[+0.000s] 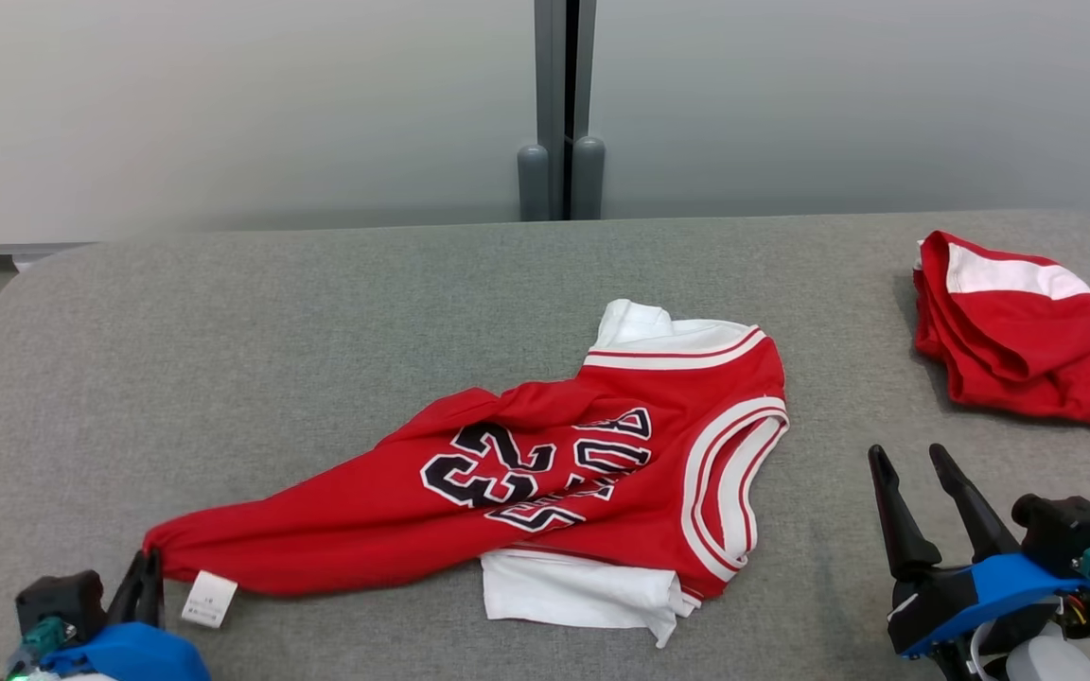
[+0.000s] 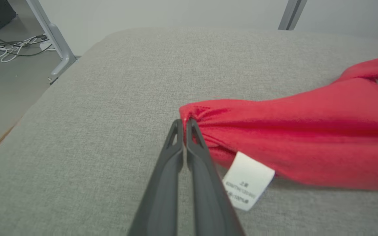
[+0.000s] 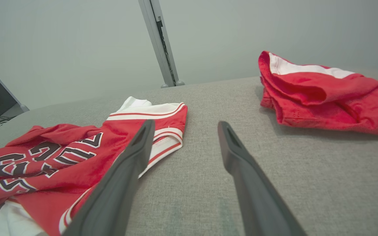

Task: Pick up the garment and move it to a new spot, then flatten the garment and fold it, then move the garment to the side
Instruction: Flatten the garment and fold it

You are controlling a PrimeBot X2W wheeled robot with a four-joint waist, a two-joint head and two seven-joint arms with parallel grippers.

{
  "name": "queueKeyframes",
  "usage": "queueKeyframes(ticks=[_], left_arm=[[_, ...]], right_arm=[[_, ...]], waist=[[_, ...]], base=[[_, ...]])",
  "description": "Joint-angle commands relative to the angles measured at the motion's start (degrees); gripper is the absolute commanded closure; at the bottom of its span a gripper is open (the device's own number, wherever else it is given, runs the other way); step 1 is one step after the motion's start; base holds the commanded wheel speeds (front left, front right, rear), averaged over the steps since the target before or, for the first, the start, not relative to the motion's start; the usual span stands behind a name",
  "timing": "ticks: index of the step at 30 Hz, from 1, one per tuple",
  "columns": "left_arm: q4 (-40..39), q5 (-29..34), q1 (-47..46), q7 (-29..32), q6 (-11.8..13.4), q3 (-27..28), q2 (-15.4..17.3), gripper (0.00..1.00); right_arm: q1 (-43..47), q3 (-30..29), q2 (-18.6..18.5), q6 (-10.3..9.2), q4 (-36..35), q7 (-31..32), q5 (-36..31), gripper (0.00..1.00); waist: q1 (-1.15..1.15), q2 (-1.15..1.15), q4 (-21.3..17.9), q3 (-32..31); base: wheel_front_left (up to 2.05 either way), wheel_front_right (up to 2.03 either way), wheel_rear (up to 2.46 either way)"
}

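Grey cushioned surface [image 1: 318, 312], bare along left and front edges. Red jersey [image 1: 365, 520] mid-surface, stretched lengthwise from hem corner, clamped in left gripper [image 1: 148, 560], up-right toward collar. Right gripper [image 1: 906, 458] spread, empty.

folded red-and-white cloth [image 1: 1028, 350] lying on grey padded surface [image 1: 271, 359], right of grey post [image 1: 561, 95] | surface spreading just before the post

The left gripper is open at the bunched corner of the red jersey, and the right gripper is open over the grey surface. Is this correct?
Not quite. The left gripper is shut, pinching the bunched corner of the red jersey, as the left wrist view shows. The right gripper is indeed open over the grey surface.
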Motion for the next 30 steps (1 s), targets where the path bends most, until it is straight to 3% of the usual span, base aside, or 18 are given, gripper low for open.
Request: queueKeyframes(ticks=[1,2,6,9,13,16,17,21,27,30], left_arm=[[3.5,0.2,-1.3,-0.9,-0.9,-0.4,-1.0,0.40],[5.5,-0.2,-1.6,-1.1,-1.4,-0.7,-1.8,0.00],[11.2,-1.2,-3.1,-2.2,-3.5,-0.7,-3.8,0.00],[11.1,-0.9,-3.4,-3.3,-3.1,-0.1,-4.4,0.00],[5.0,0.7,-2.8,-4.2,-1.2,2.1,-3.0,0.00],[-4.3,3.3,-1.1,-4.4,1.9,3.6,-4.0,0.00],[-4.3,3.3,-1.1,-4.4,1.9,3.6,-4.0,0.00],[-17.1,6.9,4.3,-4.4,4.8,5.1,-6.2,0.00],[-20.1,7.8,7.3,-4.4,4.2,3.7,-8.5,0.00],[-19.7,8.0,6.9,-4.4,3.7,3.3,-8.8,0.00]], right_arm=[[-0.7,0.2,-0.4,0.00,0.5,-0.2,0.3,0.00],[-0.8,0.3,-0.4,0.00,0.6,-0.2,0.4,0.00],[-0.6,0.7,-0.3,0.00,1.3,-0.2,0.5,0.00],[0.3,0.3,-0.3,0.00,1.4,-0.2,0.6,0.00],[1.3,0.0,-0.1,0.00,1.0,-0.2,0.3,0.00],[1.9,-0.2,0.1,0.00,0.8,-0.2,0.0,0.00],[1.9,-0.2,0.1,0.00,0.8,-0.2,0.0,0.00],[2.4,0.3,0.5,0.00,0.8,-0.2,0.0,0.00],[2.7,4.1,-0.2,0.00,2.6,0.7,1.5,0.00],[2.7,10.2,-1.1,0.00,5.0,7.3,4.6,0.00]], waist=[[0.00,0.01,-0.4,-0.1],[0.00,0.01,-0.5,-0.3],[0.00,0.01,-1.0,-1.3],[0.00,0.01,-1.0,-2.2],[0.00,0.01,-0.8,-3.6],[0.00,0.01,-0.7,-4.2],[0.00,0.01,-0.7,-4.2],[0.00,0.01,-1.1,-4.6],[0.00,0.01,-0.6,-4.7],[0.00,0.01,0.1,-4.6]], base=[[0.00,0.00,0.00],[0.00,0.00,0.00],[0.00,0.00,0.00],[0.00,0.00,0.00],[0.00,0.00,0.00],[0.00,0.00,0.00],[0.00,0.00,0.00],[0.00,0.00,0.00],[0.00,0.00,0.00],[0.00,0.00,0.00]])
